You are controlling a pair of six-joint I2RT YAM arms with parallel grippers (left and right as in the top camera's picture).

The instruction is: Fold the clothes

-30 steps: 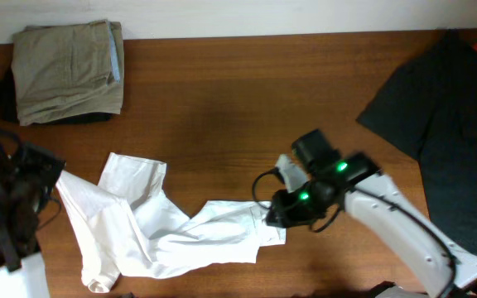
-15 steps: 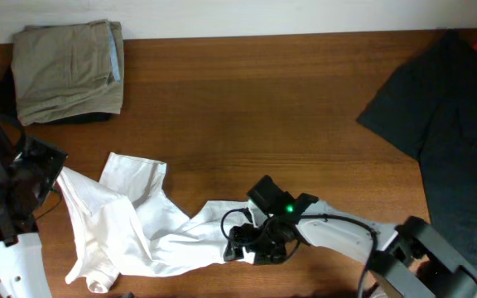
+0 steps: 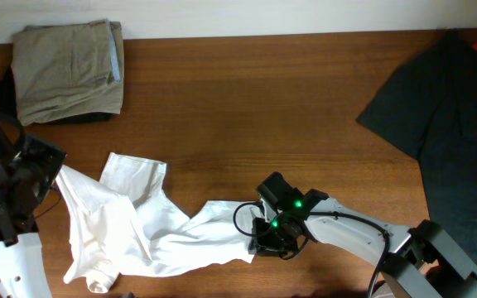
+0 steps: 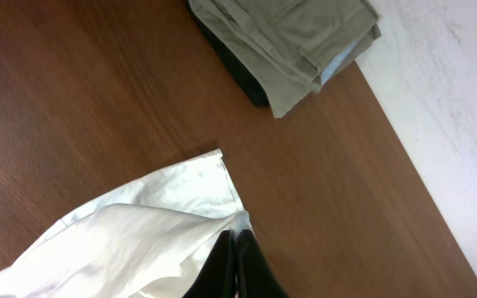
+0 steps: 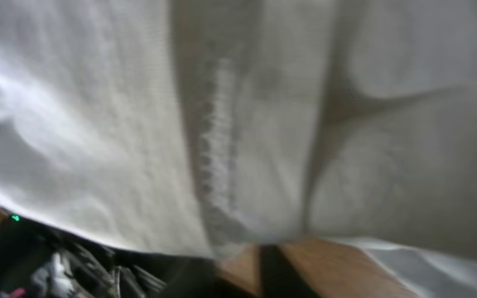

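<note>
1. Landmark: folded khaki trousers (image 3: 66, 70), a neat stack at the far left of the wooden table (image 3: 247, 108), with a dark layer showing beneath them.
2. Left gripper (image 4: 237, 242): toward the near edge from the trousers, almost straight below them in the overhead view. Its fingers are pinched together on a corner of the white T-shirt (image 3: 147, 232), and the cloth is drawn up to the tips.
3. White T-shirt: nearer the front edge than the trousers and to their right, well apart from them. It is crumpled and unfolded, stretched in a long band between the two grippers. One flap lies flat, pointing back toward the trousers.
4. Right gripper (image 3: 265, 242): far right of the trousers, at the shirt's right end and pressed against the cloth. White fabric fills the wrist view, but the jaws are slightly open.
5. Dark charcoal garment (image 3: 445, 124): spread out at the opposite end of the table from the trousers.
</note>
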